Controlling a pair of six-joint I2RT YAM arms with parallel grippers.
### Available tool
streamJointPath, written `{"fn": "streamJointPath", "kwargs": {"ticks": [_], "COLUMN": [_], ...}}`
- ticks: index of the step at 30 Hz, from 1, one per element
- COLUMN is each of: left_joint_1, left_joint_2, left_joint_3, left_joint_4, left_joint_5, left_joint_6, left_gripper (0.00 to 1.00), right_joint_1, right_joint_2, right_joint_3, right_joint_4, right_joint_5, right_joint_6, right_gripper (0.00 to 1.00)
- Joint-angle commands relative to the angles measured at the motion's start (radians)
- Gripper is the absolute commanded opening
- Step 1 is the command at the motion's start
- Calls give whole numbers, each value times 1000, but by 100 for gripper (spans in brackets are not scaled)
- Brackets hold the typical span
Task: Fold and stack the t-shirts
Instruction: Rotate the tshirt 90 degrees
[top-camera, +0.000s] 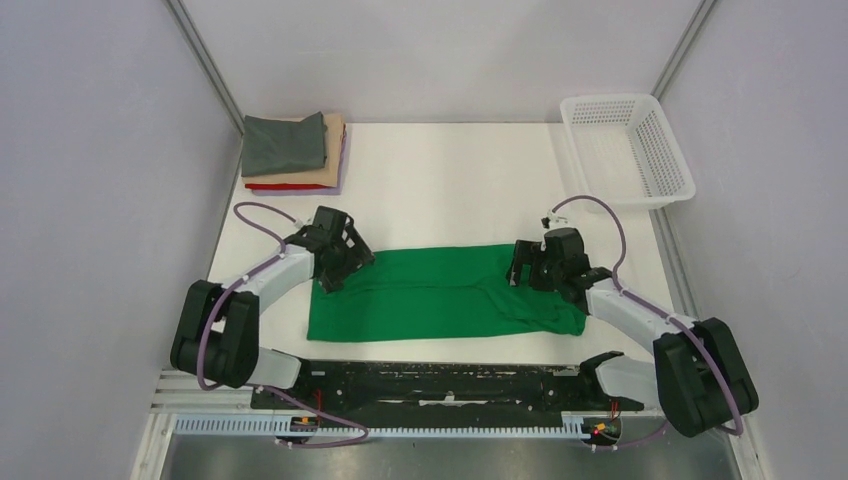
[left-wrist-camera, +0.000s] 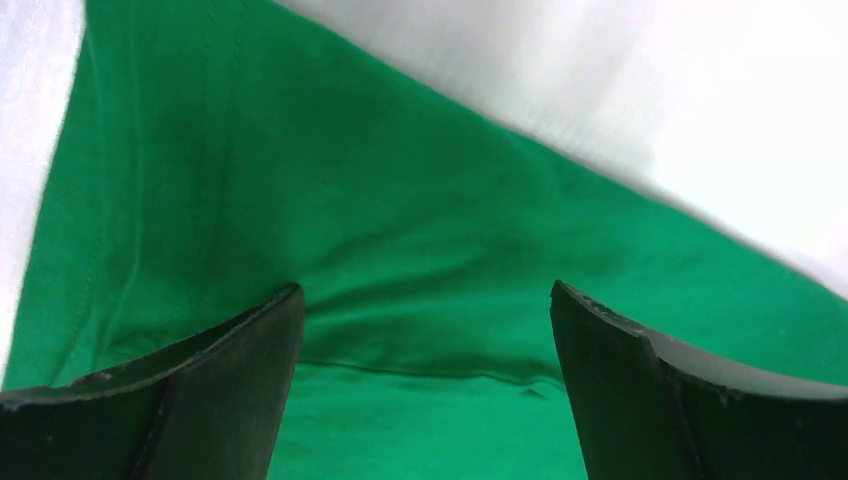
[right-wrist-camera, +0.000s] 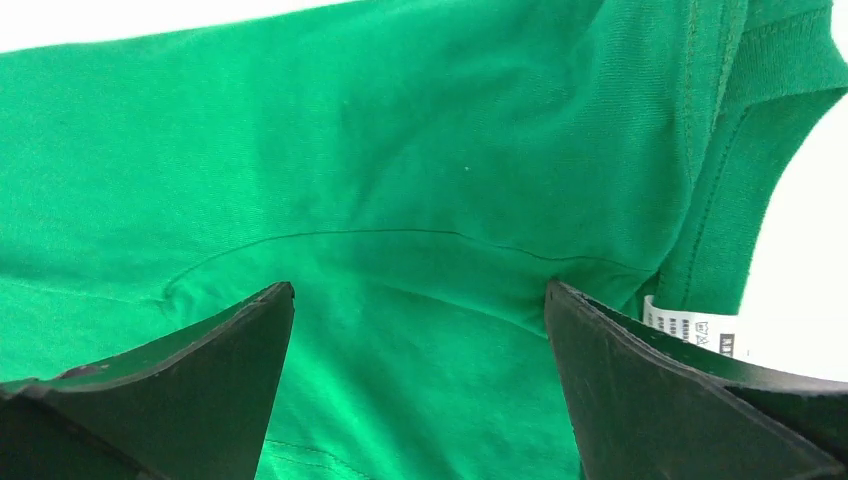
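Two grippers sit at the ends of the green t-shirt (top-camera: 445, 290), which lies as a long flat band across the near middle of the white table (top-camera: 450, 180). The left gripper (left-wrist-camera: 425, 300) is over its left end and the right gripper (right-wrist-camera: 420, 295) over its right end, beside the collar and the white neck label (right-wrist-camera: 690, 330); both have jaws spread wide with nothing clamped between them. Well apart, the stack (top-camera: 290, 150) of folded grey, tan and red shirts rests at the far left corner, and a white mesh basket (top-camera: 625, 150) at the far right.
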Motion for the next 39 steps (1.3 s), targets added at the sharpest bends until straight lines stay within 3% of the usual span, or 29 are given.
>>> {"fn": "streamJointPath", "kwargs": {"ticks": [1, 7, 10, 18, 22, 28, 33, 39], "left_joint_1": [0, -2, -6, -97, -159, -312, -416, -494], "left_joint_2": [20, 5, -20, -23, -2, 64, 159, 209], "left_joint_3": [-36, -74, -101, -83, -84, -78, -17, 78], "left_joint_4": [31, 31, 45, 106, 243, 302, 363, 338], "left_joint_5": [10, 38, 41, 44, 93, 52, 68, 140], "left_joint_6": [38, -30, -55, -156, -231, -328, -345, -319], "left_gripper": [100, 100, 100, 100, 100, 100, 100, 100], "right_joint_1": [-7, -61, -85, -84, -84, -63, -19, 16], "right_joint_2": [5, 190, 321, 823, 1055, 1355, 1497, 1511], "right_joint_3": [-107, -8, 91, 694, 1035, 1447, 1580, 1617], "right_joint_4": [92, 212, 317, 273, 219, 270, 480, 576], "right_joint_5": [52, 138, 76, 11, -49, -122, -125, -36], "right_joint_6": [79, 85, 79, 45, 29, 156, 316, 314], "right_gripper": [98, 98, 98, 98, 98, 98, 98, 98]}}
